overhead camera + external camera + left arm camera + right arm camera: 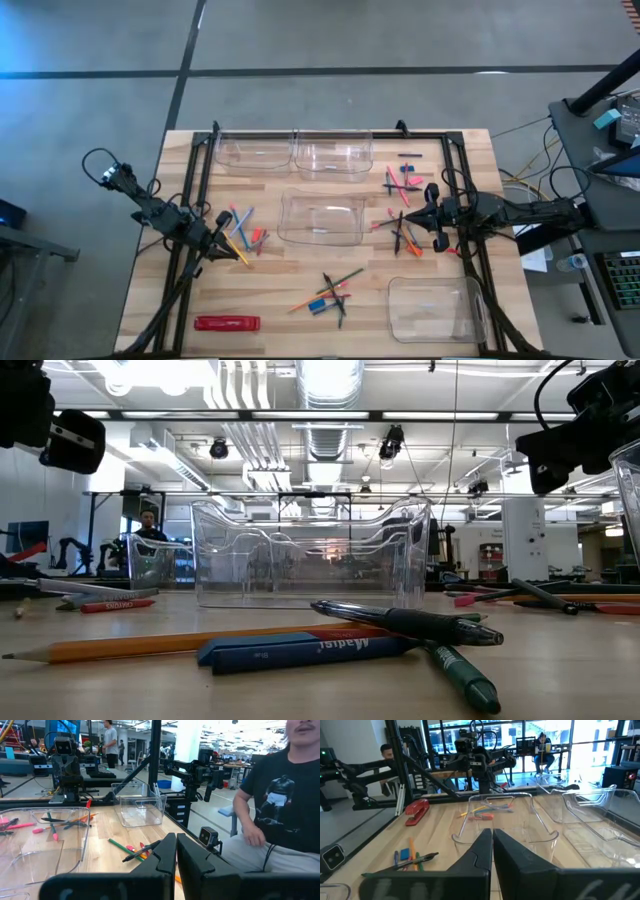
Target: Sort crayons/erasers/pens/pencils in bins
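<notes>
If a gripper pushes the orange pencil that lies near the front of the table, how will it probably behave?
The orange pencil looks straight and thin, so it is probably stiff and light. It lies flat on the smooth wooden table, so a side push may well roll or slide it. A blue crayon lies against it and would likely move with it.

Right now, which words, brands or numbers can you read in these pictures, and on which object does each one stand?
"Madisi", as far as it reads, upside down in the low view: on the blue crayon.
Small print on the red crayon: too blurred to read.
White graphic on the person's black shirt: no readable words.
Nothing readable from above.
</notes>
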